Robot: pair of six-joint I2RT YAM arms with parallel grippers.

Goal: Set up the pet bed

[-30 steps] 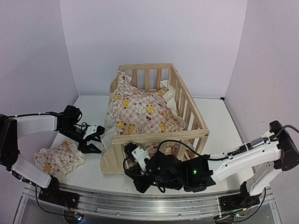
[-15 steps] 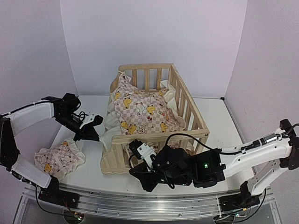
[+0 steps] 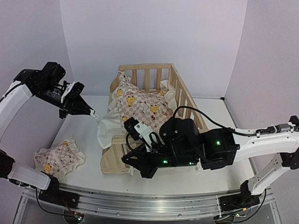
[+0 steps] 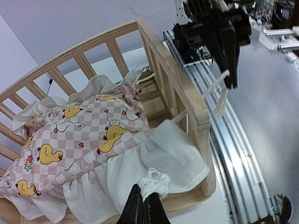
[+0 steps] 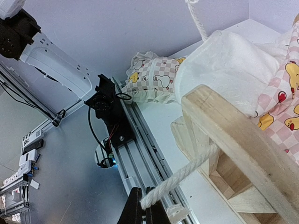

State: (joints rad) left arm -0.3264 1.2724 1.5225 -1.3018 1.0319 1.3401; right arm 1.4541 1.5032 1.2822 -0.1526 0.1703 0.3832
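Note:
The pet bed's pine frame (image 3: 156, 66) stands mid-table with the checked duck cushion (image 3: 140, 105) inside, its white ruffle spilling over the left rail. My left gripper (image 3: 92, 112) is raised left of the frame, shut on a knotted white tie string (image 4: 157, 183) at the ruffle's corner (image 4: 140, 163). My right gripper (image 3: 131, 161) hovers at the frame's front left corner, shut on another tie string (image 5: 187, 170) that runs under the front rail (image 5: 233, 135). In the wrist views each pair of black fingertips, left (image 4: 144, 199) and right (image 5: 145, 206), pinches its string.
A small matching duck pillow (image 3: 58, 158) lies on the table at the front left. The aluminium mounting rail (image 3: 140, 207) runs along the near edge. Lilac walls close in at the back and on both sides.
My left gripper closed on the tie string and rose up and left, drawing the ruffle over the left rail. My right arm lifted at the frame's front, still holding its string.

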